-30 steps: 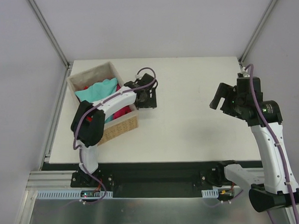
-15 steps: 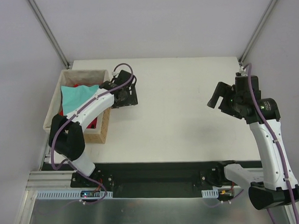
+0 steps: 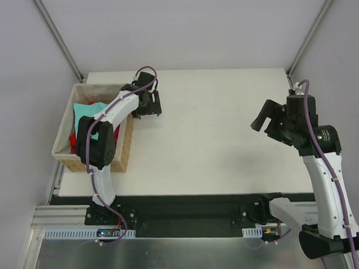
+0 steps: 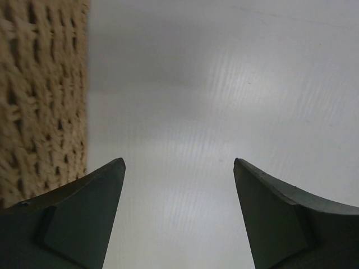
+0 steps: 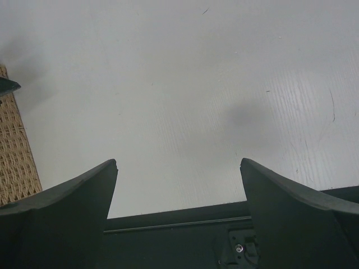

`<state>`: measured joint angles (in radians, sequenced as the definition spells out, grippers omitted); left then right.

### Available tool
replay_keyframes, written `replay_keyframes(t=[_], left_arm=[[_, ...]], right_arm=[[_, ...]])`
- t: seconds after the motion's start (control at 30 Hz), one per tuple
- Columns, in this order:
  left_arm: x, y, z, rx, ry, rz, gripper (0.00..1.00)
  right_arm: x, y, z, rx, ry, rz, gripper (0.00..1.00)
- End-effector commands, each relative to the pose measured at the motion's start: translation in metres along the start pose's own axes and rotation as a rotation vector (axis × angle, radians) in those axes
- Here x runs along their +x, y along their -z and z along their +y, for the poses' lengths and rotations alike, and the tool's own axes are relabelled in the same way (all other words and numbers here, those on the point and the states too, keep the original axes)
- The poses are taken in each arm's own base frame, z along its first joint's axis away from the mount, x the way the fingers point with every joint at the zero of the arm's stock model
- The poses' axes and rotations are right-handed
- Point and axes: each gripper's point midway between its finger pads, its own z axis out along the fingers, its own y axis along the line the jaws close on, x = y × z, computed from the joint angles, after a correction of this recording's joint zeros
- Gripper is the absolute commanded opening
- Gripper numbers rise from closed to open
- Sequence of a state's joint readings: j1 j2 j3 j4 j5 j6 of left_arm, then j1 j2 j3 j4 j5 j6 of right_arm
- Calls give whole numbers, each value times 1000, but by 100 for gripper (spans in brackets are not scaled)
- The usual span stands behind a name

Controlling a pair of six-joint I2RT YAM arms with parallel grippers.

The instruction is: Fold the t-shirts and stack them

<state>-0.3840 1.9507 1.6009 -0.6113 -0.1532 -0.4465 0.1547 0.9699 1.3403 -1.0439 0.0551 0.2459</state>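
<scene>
The t-shirts lie bunched in a woven wicker basket point(image 3: 126, 151) at the table's left edge. A light teal one point(image 3: 82, 114) is on top and red cloth point(image 3: 74, 142) shows under it; my left arm hides part of them. My left gripper point(image 3: 148, 104) hangs open and empty just right of the basket's far corner. In the left wrist view the left gripper point(image 4: 178, 162) frames bare table, with the basket wall point(image 4: 45, 84) on its left. My right gripper point(image 3: 262, 117) is raised over the right side, open and empty, and the right wrist view shows the right gripper point(image 5: 178, 162) above bare table.
The white table point(image 3: 215, 139) stretches between the two arms. A dark rail point(image 5: 179, 221) runs along its near edge. Grey walls enclose the back and sides. The basket point(image 5: 14, 151) shows far left in the right wrist view.
The basket has slid and turned from left of centre to the table's left edge. My left gripper moved left and back alongside it. The right arm barely moved.
</scene>
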Motion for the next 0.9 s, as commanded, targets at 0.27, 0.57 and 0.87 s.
replay_keyframes(t=[0.27, 0.57, 0.87], left_arm=[[6, -3, 72, -47, 2, 56, 78], [18, 1, 95, 8, -21, 72, 77], [54, 20, 101, 70, -80, 100, 76]], right_arm=[[-10, -12, 4, 22, -57, -6, 96], [-10, -26, 11, 15, -109, 19, 96], [-13, -30, 10, 30, -129, 11, 96]])
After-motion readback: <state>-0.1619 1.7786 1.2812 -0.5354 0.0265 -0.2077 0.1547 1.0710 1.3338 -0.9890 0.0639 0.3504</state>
